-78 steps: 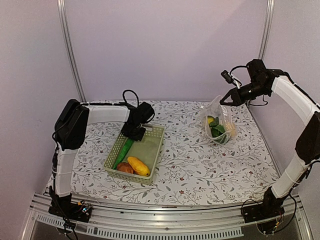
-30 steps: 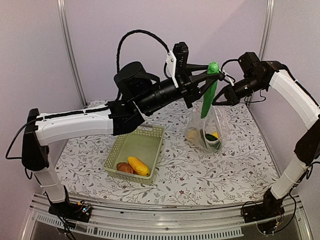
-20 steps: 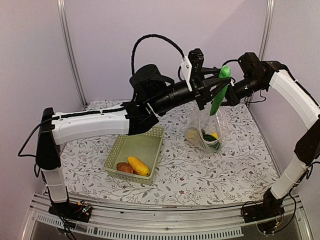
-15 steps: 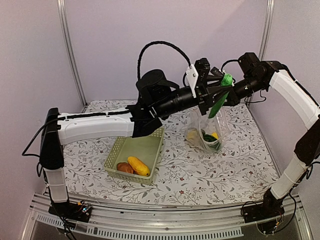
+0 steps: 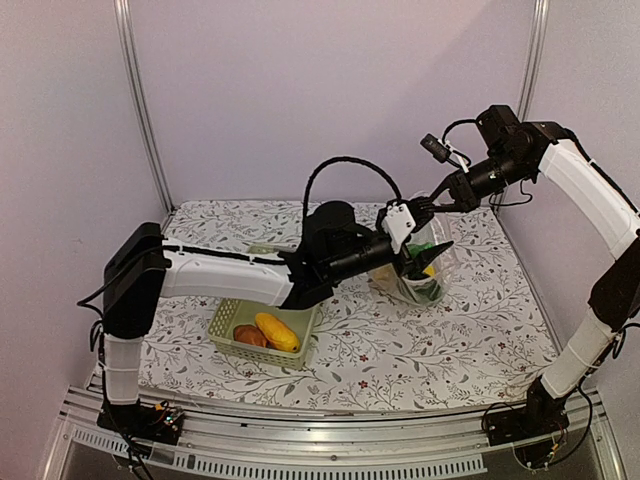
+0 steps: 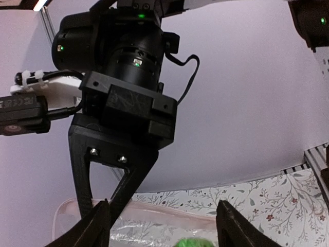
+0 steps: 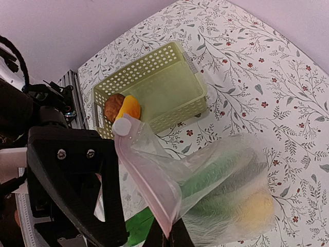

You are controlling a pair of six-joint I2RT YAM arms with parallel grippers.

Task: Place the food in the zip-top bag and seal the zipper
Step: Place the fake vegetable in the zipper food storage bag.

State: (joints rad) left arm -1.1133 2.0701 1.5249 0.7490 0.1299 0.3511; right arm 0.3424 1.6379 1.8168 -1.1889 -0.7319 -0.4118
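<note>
My right gripper [image 5: 441, 204] is shut on the top edge of the zip-top bag [image 5: 404, 283] and holds it up off the table. The pinkish zipper [image 7: 149, 177] hangs open from those fingertips [image 7: 172, 239]. My left gripper [image 5: 428, 254] reaches into the bag's mouth, jaws open. The green cucumber's tip [image 6: 195, 242] sits loose just below and between its fingers [image 6: 97, 226]. Through the plastic I see the cucumber [image 7: 218, 172] and a yellow piece [image 7: 257, 206]. An orange-yellow piece [image 5: 277, 331] and a reddish-brown round one [image 5: 248, 336] lie in the basket.
The pale green slatted basket [image 5: 225, 312] stands at the left front, partly under my left arm. The left arm stretches across the table's middle towards the bag. Metal frame posts rise at the back corners.
The left arm came down from high above the bag and lowered the cucumber into its mouth. Its jaws then opened and let the cucumber go. The right gripper kept hold of the bag.
</note>
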